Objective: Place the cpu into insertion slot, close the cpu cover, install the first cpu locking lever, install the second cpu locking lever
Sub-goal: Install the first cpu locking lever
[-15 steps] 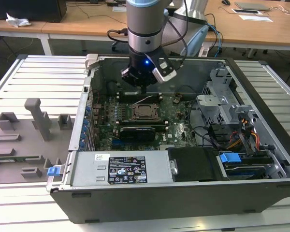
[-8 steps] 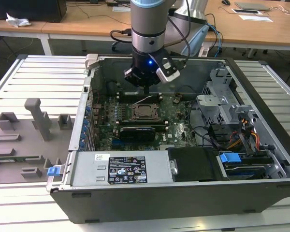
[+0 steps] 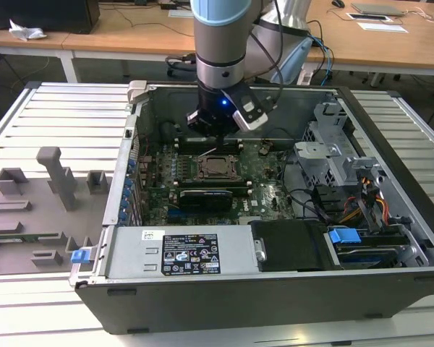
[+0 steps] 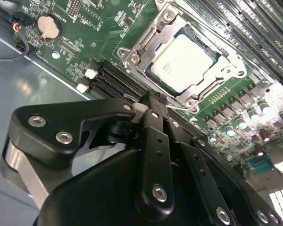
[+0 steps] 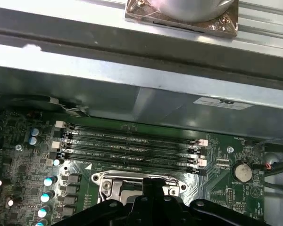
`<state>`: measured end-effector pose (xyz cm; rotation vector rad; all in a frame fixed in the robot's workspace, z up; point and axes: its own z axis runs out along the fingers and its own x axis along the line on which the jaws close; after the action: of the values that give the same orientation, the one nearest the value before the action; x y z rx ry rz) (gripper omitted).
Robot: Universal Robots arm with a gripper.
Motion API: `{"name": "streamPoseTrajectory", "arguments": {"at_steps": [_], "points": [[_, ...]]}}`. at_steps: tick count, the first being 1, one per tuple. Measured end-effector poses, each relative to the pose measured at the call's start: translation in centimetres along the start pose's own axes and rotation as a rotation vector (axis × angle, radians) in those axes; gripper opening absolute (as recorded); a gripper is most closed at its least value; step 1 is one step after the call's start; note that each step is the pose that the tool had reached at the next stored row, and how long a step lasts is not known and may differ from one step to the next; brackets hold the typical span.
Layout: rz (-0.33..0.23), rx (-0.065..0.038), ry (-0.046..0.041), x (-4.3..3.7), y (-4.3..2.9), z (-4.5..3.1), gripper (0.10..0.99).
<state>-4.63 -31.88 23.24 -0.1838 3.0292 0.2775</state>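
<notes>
1. At 12 o'clock of the insertion slot point(image 3: 217, 168) in the exterior view, your end effector point(image 3: 215, 143) hangs clenched, nothing seen between its tips.
2. The cpu point(image 4: 181, 63) sits in that slot, with the cpu cover point(image 4: 148, 47) lying down over it.
3. Risk, as judged: if you press off-line, the tips could skid off the rim onto the memory slots point(image 5: 132, 141). Lever seating: cannot tell.
</notes>
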Motion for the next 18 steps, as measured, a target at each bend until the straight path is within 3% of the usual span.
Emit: {"name": "streamPoseTrajectory", "arguments": {"at_steps": [1, 6, 12, 18], "points": [[0.0, 0.0, -0.0001, -0.14, 0.37, 0.5, 0.106], [0.0, 0.0, -0.0001, -0.56, 0.61, 1.03, 0.106], [0.0, -0.001, -0.0019, -0.59, 0.59, 1.17, 0.106], [-0.007, 0.004, -0.0372, 0.29, 0.63, 1.49, 0.106]]}}
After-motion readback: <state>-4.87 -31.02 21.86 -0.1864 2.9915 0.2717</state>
